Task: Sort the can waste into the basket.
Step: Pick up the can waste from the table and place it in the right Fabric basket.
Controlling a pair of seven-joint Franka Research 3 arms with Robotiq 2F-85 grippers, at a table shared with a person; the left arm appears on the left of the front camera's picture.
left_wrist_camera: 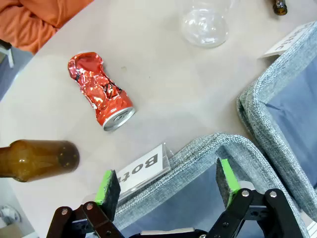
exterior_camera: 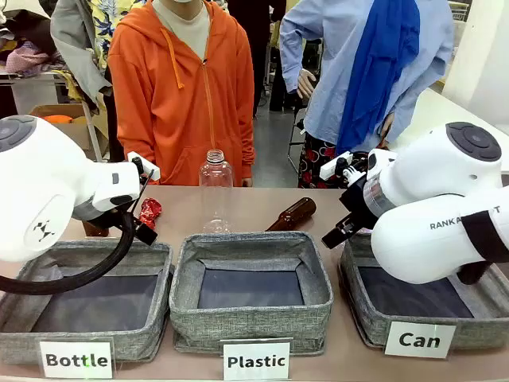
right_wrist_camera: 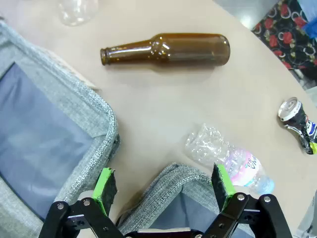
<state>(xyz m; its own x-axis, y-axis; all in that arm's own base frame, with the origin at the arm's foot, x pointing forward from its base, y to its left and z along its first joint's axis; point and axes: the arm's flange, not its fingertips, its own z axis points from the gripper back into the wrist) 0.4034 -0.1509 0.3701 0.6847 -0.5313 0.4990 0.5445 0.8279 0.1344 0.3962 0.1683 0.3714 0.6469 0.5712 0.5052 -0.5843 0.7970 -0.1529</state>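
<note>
left gripper (left_wrist_camera: 166,173) spread wide, red can (left_wrist_camera: 100,91) beyond

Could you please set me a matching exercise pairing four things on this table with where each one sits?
Things:
1. crushed red can
2. dark can
3. upright clear bottle
4. basket labelled Can

Places:
A. lying on the table near a crumpled clear bottle
B. standing just behind the Plastic basket
C. rightmost, from the robot's side, in the row of three baskets
D. lying on the table beyond the open left gripper

Pairs: 1-D, 2-A, 3-B, 4-C
</note>
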